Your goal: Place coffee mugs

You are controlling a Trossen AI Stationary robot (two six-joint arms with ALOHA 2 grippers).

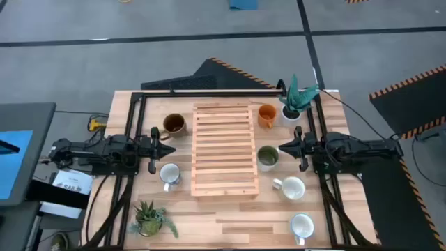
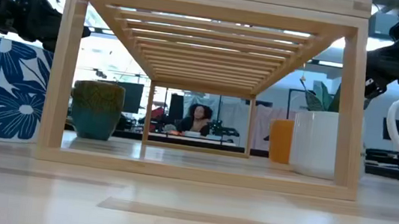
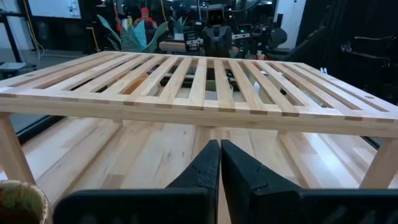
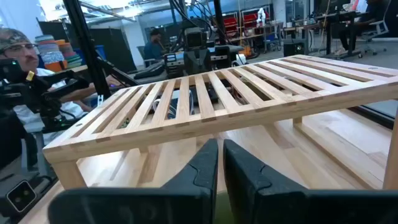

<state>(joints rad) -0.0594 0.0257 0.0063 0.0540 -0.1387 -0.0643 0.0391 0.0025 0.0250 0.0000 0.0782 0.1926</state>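
The slatted wooden rack (image 2: 211, 76) stands nearest the low camera, mid-bench, and serves as the landmark for everything else. The left gripper (image 1: 167, 149) hovers just off the rack's left side, level with its middle, jaws pressed together and holding nothing; the right gripper (image 1: 284, 148) faces it from just off the rack's right side, jaws likewise together and empty. All six mugs stand on the bench (image 1: 209, 219) around the rack, none on top of it. To the rack's left are the brown mug (image 1: 173, 124), toward its far end, and a white mug (image 1: 169, 174) toward its near end, the left gripper between them. To the rack's right are the orange mug (image 1: 267, 116) by the far corner, the olive green mug (image 1: 268, 157) just beside the rack's edge, then a pale mug (image 1: 292, 187) and another pale mug (image 1: 302, 225) farther out toward the near right corner of the bench. A potted plant (image 1: 295, 97) stands beyond the orange mug, and a second plant (image 1: 149, 218) sits off the rack's near left corner.
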